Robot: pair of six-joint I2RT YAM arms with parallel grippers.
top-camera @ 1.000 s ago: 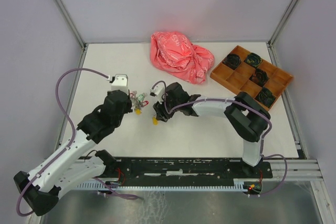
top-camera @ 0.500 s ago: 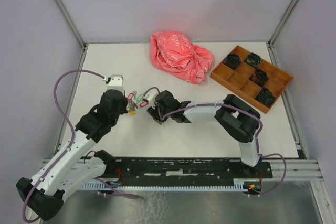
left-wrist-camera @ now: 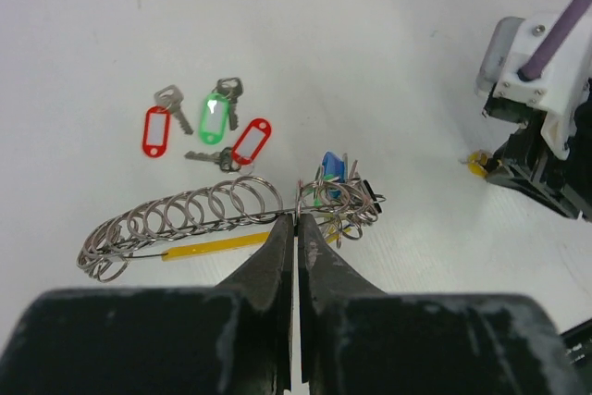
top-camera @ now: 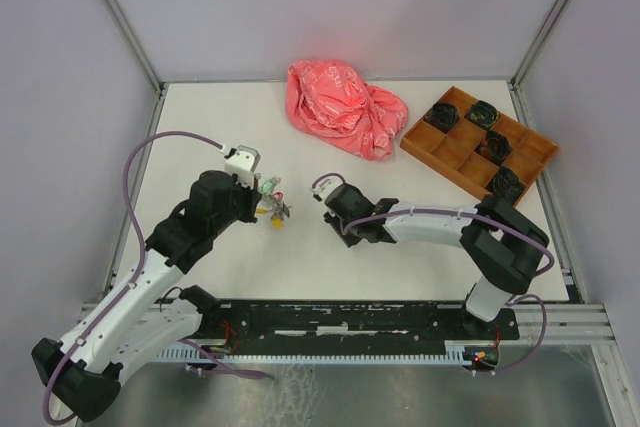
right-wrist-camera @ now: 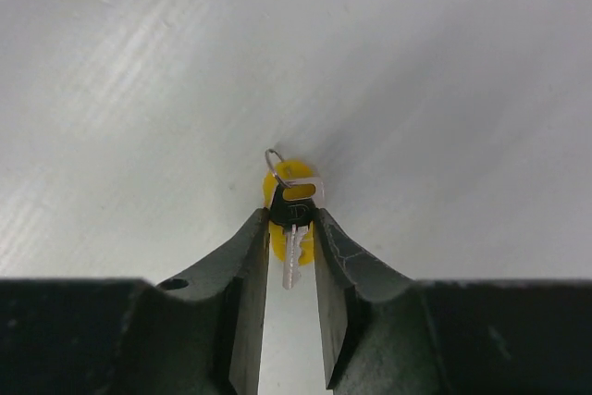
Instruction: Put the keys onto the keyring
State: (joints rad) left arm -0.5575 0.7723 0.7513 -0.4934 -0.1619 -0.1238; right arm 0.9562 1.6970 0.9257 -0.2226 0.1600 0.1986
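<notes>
The keyring (left-wrist-camera: pixel 185 215) is a thin silver ring strung with several small loops, with a yellow stretch below. My left gripper (left-wrist-camera: pixel 296 217) is shut on its wire; from above the pair sit left of centre, gripper (top-camera: pixel 258 203) and keyring (top-camera: pixel 272 209). Three keys lie beyond the ring on the table, tagged red (left-wrist-camera: pixel 155 129), green (left-wrist-camera: pixel 214 118) and red (left-wrist-camera: pixel 251 141). A blue tag (left-wrist-camera: pixel 331 167) sits in the loops. My right gripper (right-wrist-camera: pixel 294 219) is shut on the black head of a yellow-tagged key (right-wrist-camera: pixel 289 173), blade pointing back between the fingers. From above it (top-camera: pixel 330 213) stands right of the keyring.
A crumpled pink bag (top-camera: pixel 345 107) lies at the back middle of the white table. A wooden compartment tray (top-camera: pixel 440 147) with dark objects sits at the back right. Metal frame posts rise at the table's rear corners.
My right gripper has drawn back to the right, away from the keyring, and its jaws have narrowed onto the yellow-tagged key. The left gripper and the keyring shifted slightly right.
</notes>
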